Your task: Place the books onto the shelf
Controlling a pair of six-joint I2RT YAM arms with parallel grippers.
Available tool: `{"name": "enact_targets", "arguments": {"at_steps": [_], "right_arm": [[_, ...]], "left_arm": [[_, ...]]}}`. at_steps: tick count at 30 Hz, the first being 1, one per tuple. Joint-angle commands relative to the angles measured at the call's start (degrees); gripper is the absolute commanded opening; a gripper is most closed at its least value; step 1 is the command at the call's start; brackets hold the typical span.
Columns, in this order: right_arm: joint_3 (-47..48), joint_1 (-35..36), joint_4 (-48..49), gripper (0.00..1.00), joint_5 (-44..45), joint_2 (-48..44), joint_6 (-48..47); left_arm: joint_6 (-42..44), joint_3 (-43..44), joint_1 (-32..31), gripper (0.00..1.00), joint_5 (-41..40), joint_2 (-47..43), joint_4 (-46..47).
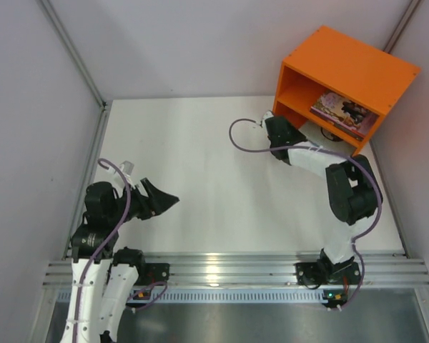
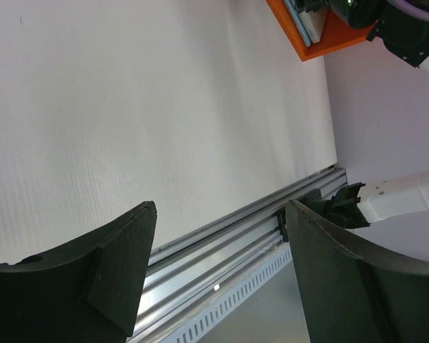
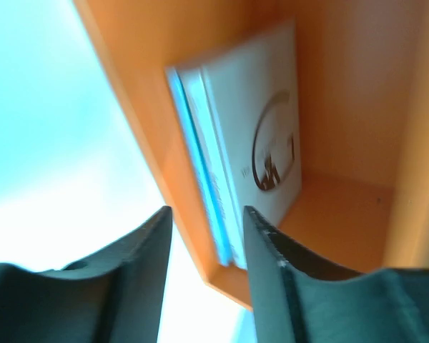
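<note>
The white desk (image 1: pixel 214 179) fills most of the top view. At its far right corner stands the orange shelf (image 1: pixel 357 68), turned at an angle so that its two open compartments, one above the other, face the middle of the desk.

The right arm (image 1: pixel 347 189) reaches from its base at the near edge up to the shelf's front, its wrist just before the lower left corner of the opening. The left arm (image 1: pixel 100 214) is folded back over the near left of the desk, well apart from the shelf. A purple cable (image 1: pixel 236 139) loops beside the right wrist.

The books are on the shelf. A pink illustrated book (image 1: pixel 343 113) lies flat in the upper compartment. In the right wrist view a pale book (image 3: pixel 272 107) with a black swirl mark lies on top of a stack, with a light blue book (image 3: pixel 200 143) showing at the stack's edge. The stack rests inside an orange compartment, close to its side wall; that blurred view does not settle which compartment it is.

The right tool (image 3: pixel 204 211) sits just outside the shelf's edge, its jaws narrowly apart with nothing between them. The left tool (image 2: pixel 222 207) hangs above bare desk, jaws wide and holding nothing.
</note>
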Motion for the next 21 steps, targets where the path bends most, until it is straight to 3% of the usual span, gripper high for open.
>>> {"name": "enact_targets", "arguments": {"at_steps": [1, 3, 5, 7, 9, 12, 14, 17, 21], "right_arm": [[5.1, 6.4, 1.4, 0.46, -2.1, -9.7, 11.6], [8.8, 7.6, -4.9, 0.56, -4.6, -11.7, 22.9], [11.8, 7.7, -16.0, 0.74, -14.3, -14.2, 32.8], [13.2, 7.9, -21.2, 1.0, -23.5, -18.8, 37.1], [9.6, 7.8, -24.3, 1.0, -29.9, -23.8, 44.6], [0.5, 8.1, -22.0, 1.0, -51.4, -35.8, 54.3], [-3.5, 8.8, -20.9, 1.0, -56.8, -43.9, 59.6], [-12.7, 10.2, -21.4, 1.0, -55.5, -55.8, 64.2], [-20.8, 10.2, -22.5, 1.0, -49.2, -73.2, 69.0]], "left_arm": [[-0.9, 4.1, -0.2, 0.79, -0.4, 1.3, 4.4], [-0.6, 6.0, -0.2, 0.81, -0.8, 2.6, 4.4], [1.5, 9.1, -0.2, 0.96, -1.8, 3.6, 2.6], [4.3, 11.5, -0.2, 0.99, -4.9, 5.3, 0.6], [5.8, 13.9, -0.2, 0.99, -6.6, 6.4, 0.0], [6.4, 16.0, -0.2, 0.99, -6.0, 8.6, 0.7], [2.8, 15.1, -0.2, 0.99, -2.4, 8.9, 3.1], [-5.5, 8.9, -0.3, 0.99, 0.3, 5.0, 12.5], [-7.0, 6.8, -0.3, 0.99, -0.6, 2.1, 15.0]]}}
